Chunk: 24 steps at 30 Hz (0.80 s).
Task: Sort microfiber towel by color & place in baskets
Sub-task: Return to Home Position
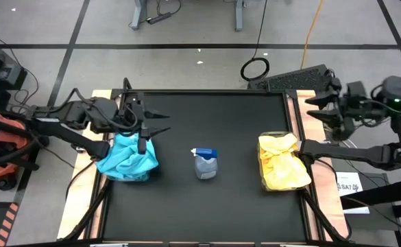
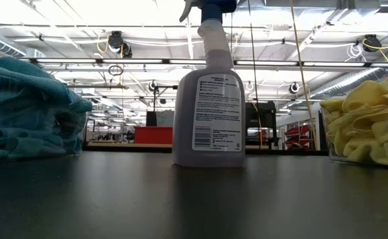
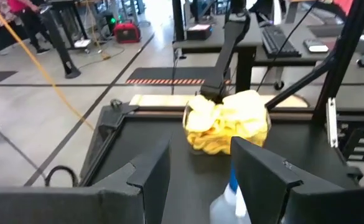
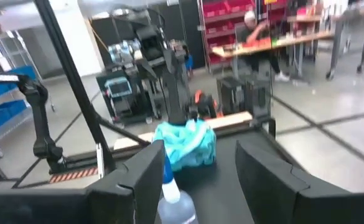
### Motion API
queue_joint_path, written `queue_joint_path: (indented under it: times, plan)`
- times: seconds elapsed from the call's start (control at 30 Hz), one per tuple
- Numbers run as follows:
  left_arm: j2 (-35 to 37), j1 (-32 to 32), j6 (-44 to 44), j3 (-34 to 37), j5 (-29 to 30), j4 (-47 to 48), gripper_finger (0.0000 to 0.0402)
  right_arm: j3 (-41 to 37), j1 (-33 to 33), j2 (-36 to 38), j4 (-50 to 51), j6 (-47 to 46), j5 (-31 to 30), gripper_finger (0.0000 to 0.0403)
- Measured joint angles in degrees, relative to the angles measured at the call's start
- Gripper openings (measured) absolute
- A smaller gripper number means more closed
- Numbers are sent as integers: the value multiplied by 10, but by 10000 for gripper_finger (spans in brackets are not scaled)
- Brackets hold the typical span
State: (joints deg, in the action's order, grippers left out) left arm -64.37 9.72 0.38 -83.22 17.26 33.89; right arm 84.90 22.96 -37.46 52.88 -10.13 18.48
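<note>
My left gripper [image 1: 156, 123] hangs over the far side of the teal pile with its two fingers spread and nothing between them. Its own wrist camera shows the same open gap [image 3: 200, 163]. My right gripper [image 1: 317, 110] is moving over the right border of the table [image 1: 221, 120], beyond the far end of the yellow pile. It is also part open and carrying nothing [image 4: 197, 165].

The teal towels [image 1: 128, 159] lie heaped in the left basket [image 2: 79, 136], bulging above its clear wall. The yellow towels [image 1: 281, 163] fill the right basket [image 2: 331, 139] and also mound over its rim. Between the two baskets, apart from both, the grey spray bottle [image 1: 205, 165] stands upright, and its back label faces the low camera. I see no loose cloth on the black tabletop.
</note>
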Motion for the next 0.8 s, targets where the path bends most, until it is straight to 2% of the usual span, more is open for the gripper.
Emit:
queue_joint_path:
  times: [0.17,0.37,0.5,0.67,0.8]
  plan:
    - [17,0,0,8,15,36,175,0,0,35,-3,13,0,189]
    - [63,0,-9,89,34,-8,175,-37,0,83,2,15,-1,189]
    - [107,-8,-37,165,40,-68,175,-100,0,126,-24,-8,-5,189]
    - [170,-8,-63,255,42,-146,175,-207,0,182,-113,-50,-1,189]
    - [223,-7,-91,315,54,-173,175,-287,0,232,-190,-80,-1,189]
